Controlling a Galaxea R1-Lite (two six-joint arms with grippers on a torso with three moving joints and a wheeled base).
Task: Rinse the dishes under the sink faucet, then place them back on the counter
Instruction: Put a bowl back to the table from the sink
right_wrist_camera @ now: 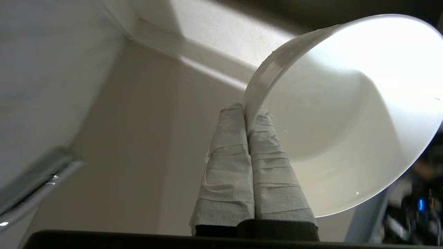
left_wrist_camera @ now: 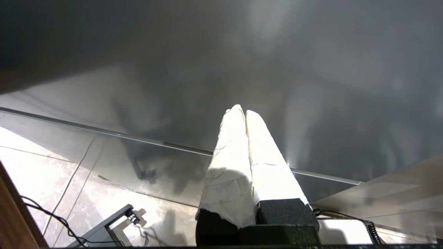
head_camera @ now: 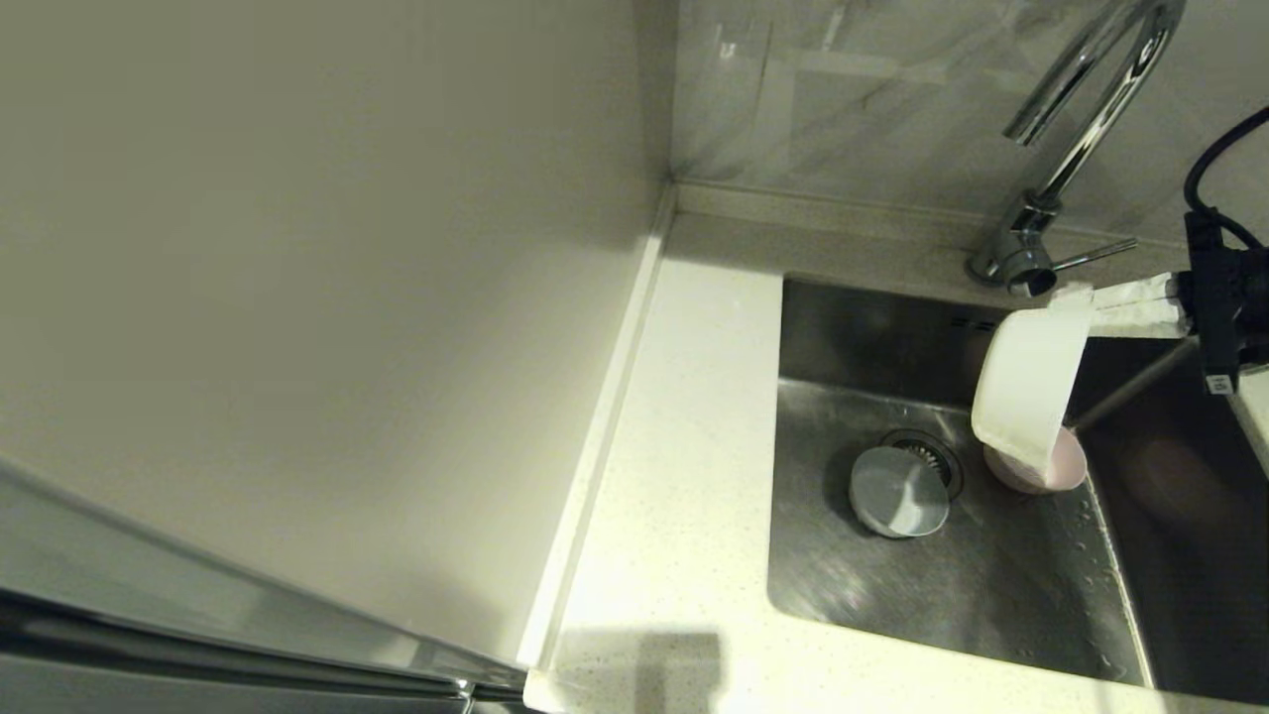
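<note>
The right gripper (head_camera: 1081, 302) pinches the rim of the pale mint-white bowl (head_camera: 1026, 392), one taped finger on each side of the thin wall, and holds it tipped on edge above the sink (head_camera: 991, 595), just below and in front of the faucet (head_camera: 1071, 149) base. The bowl looks light and stiff, probably plastic or melamine; small droplets on its outer wall suggest it is wet, so it may slip or swivel in a rim pinch. The rim is the sensible place to hold it, since the smooth curved body gives no purchase.

In the sink, the pale blue bowl (head_camera: 897, 493) sits upright partly over the drain strainer (head_camera: 932, 456), and the pale pink bowl (head_camera: 1051, 466) sits right under the lifted one. The faucet's side lever (head_camera: 1095, 256) juts out close to the gripper and could be knocked. The speckled counter (head_camera: 684, 476) lies beside the sink, away from the faucet. The left gripper (left_wrist_camera: 245, 114) hangs well away from the sink, fingers pressed together on nothing.
</note>
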